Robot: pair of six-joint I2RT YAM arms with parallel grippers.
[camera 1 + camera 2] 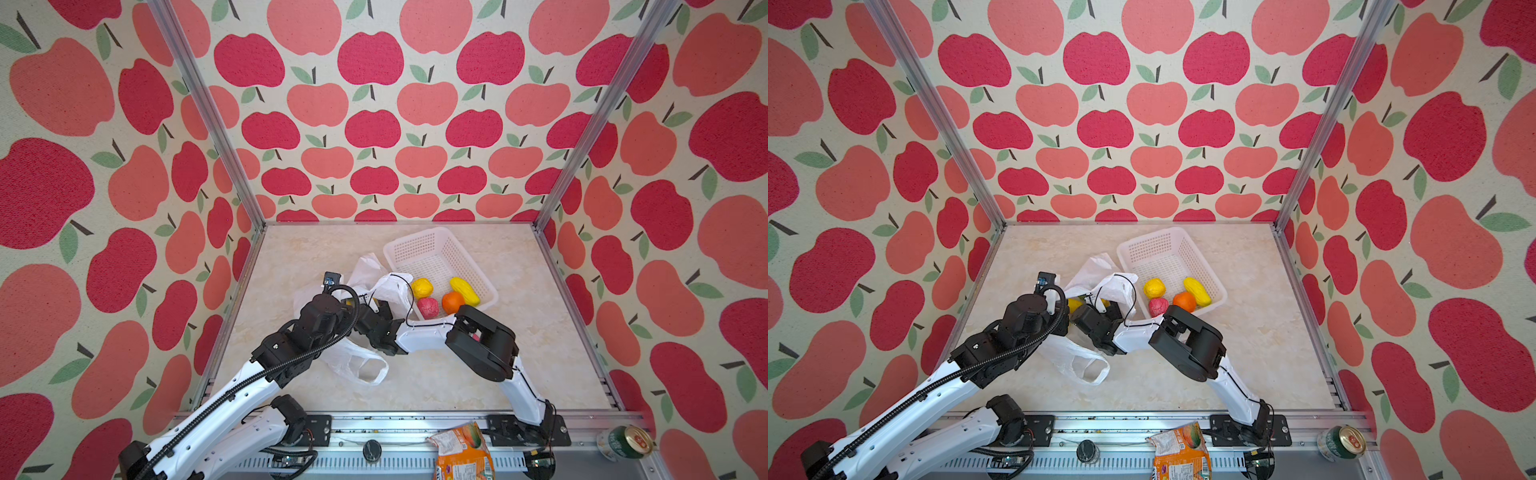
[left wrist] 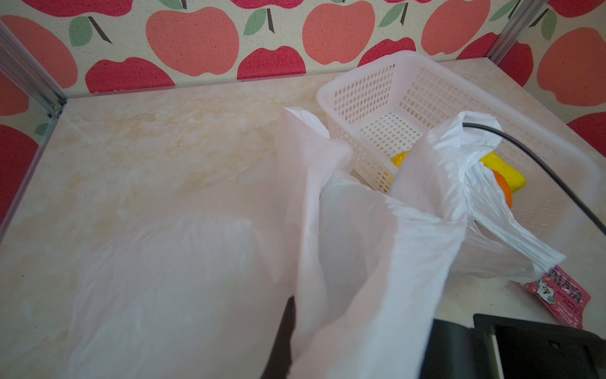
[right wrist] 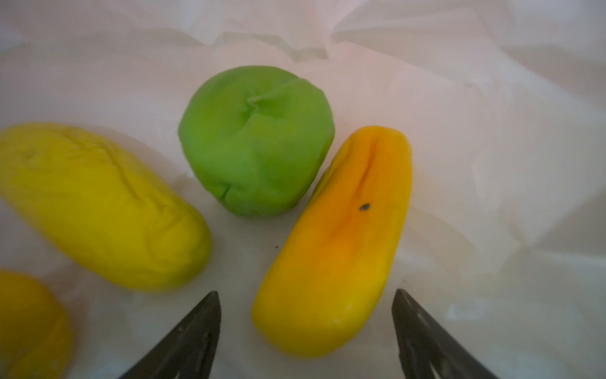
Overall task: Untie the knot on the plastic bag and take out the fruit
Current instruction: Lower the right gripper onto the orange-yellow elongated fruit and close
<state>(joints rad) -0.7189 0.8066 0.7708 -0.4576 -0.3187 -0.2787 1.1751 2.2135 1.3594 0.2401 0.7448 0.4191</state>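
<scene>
White, thin, crinkly plastic bag (image 1: 386, 286) near the middle of the worktop, up against the left side of the white perforated plastic basket (image 1: 415, 232). No knot in sight; one loop handle (image 1: 365, 370) slack and free toward the front edge, so most likely untied. Left gripper (image 2: 296, 305) pressed together on a fold of the bag's rim, holding the mouth up and open, with only one dark finger visible through the film. Right gripper (image 3: 305, 293) inside the bag, jaws spread wide on either side of the blunt end of an orange-yellow elongated fruit (image 3: 337, 242), apparently short of contact.

Beside it a round green fruit (image 3: 255, 141), a long yellow fruit (image 3: 98, 206) and part of another yellow piece (image 3: 29, 321). Four more in the basket's near end: a round yellow fruit (image 1: 422, 287), a red fruit (image 1: 428, 307), an orange fruit (image 1: 453, 302), a second long yellow fruit (image 1: 464, 291).

Looks like soft, light foam: wrinkled, dented skin, matt rather than slick. Should squash under the pads, so calls for a gentle close across the narrow width, nearer the middle than the tapering end, to stop it squirting out. Worth watching the film too: flimsy, slippery, apt to get nipped together with the fruit.
</scene>
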